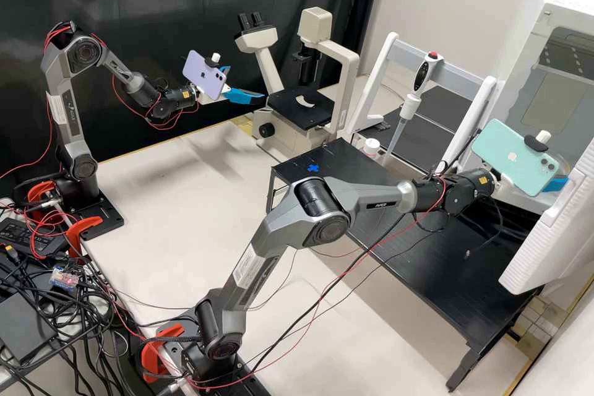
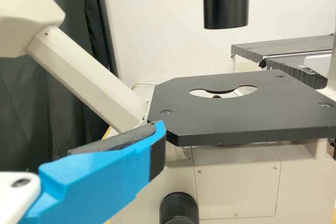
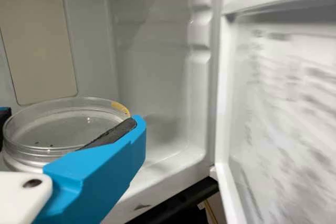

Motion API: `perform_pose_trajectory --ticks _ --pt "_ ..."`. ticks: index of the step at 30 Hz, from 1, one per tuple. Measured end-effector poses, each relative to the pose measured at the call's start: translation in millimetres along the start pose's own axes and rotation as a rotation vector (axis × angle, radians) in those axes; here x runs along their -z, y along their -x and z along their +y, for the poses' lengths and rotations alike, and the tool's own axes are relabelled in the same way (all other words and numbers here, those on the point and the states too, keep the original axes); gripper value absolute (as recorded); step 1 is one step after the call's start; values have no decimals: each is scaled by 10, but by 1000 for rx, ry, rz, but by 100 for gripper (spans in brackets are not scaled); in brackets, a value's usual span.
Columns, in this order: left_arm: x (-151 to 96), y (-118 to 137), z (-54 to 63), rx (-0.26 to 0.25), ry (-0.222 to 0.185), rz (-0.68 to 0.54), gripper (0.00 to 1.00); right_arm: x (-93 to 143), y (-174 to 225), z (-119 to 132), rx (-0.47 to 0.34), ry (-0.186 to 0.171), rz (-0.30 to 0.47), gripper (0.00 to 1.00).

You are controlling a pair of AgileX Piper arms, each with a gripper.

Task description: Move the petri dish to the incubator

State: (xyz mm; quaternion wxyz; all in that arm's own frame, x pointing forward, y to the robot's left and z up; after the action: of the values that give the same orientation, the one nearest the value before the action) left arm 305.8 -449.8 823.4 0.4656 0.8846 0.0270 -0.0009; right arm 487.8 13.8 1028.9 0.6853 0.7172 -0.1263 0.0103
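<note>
My right hand (image 1: 557,184) grips the petri dish (image 3: 71,127) between its fingers at the mouth of the incubator (image 1: 544,25). The open door (image 1: 550,229) stands close beside that hand, and the front sill (image 3: 157,184) runs below; past the dish, open room reaches to the inner walls. My left hand (image 1: 246,82) is spread open, holding nothing, near the microscope (image 2: 247,111), whose dark stage edge limits it. Between my arms, the pipette (image 1: 411,106) and a white-capped bottle (image 1: 371,147) stand by the black tabletop (image 1: 427,266).
</note>
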Motion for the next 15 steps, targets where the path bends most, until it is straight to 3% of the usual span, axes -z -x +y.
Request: perform_pose_trajectory --ticks 2,6,15 --pt "0 0 0 0 0 0 100 21 -80 -42 7 28 -6 0" --pt "0 0 0 0 0 0 100 11 -188 -133 20 49 -25 0" --pt "0 0 0 0 0 0 100 -109 -331 -337 54 60 -71 0"
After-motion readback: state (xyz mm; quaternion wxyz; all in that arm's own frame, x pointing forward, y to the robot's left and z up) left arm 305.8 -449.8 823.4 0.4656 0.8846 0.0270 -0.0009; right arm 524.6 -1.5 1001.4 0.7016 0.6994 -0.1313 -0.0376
